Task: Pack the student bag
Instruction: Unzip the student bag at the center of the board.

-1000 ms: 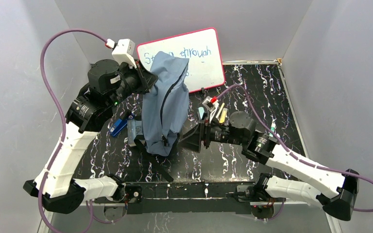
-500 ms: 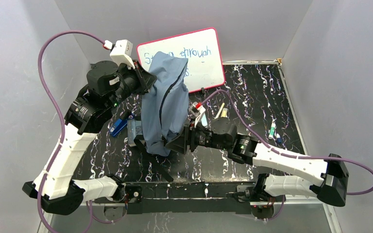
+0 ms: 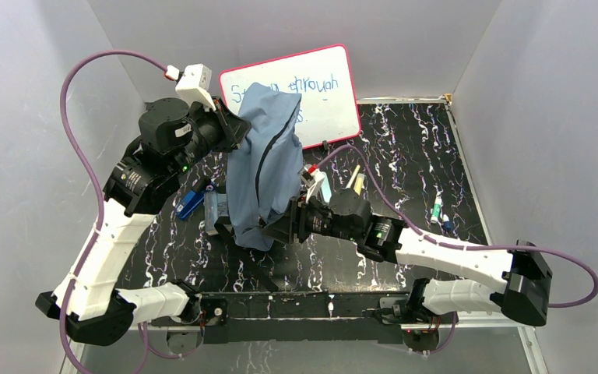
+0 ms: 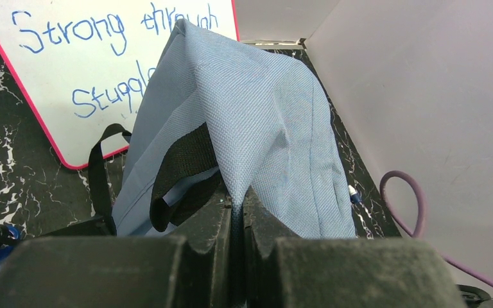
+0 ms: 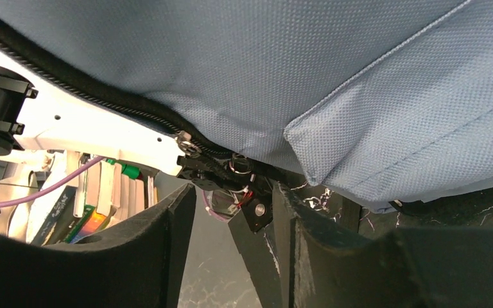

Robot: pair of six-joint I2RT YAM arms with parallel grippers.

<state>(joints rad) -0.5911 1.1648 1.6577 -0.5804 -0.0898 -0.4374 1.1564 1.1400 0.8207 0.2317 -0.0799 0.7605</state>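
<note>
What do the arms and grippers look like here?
Left arm and right arm: white shells, black cylindrical joints. A purple cable trails from each. Left gripper and right gripper: matte black, blocky fingers. White boxy camera on the left wrist.

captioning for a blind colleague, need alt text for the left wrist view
The left gripper is shut on a fold of the grey-blue student bag, holding it up above the black marbled table; a pink-framed whiteboard with blue handwriting stands behind it.

The student bag (image 3: 265,167) stands before the whiteboard (image 3: 323,86).
</note>
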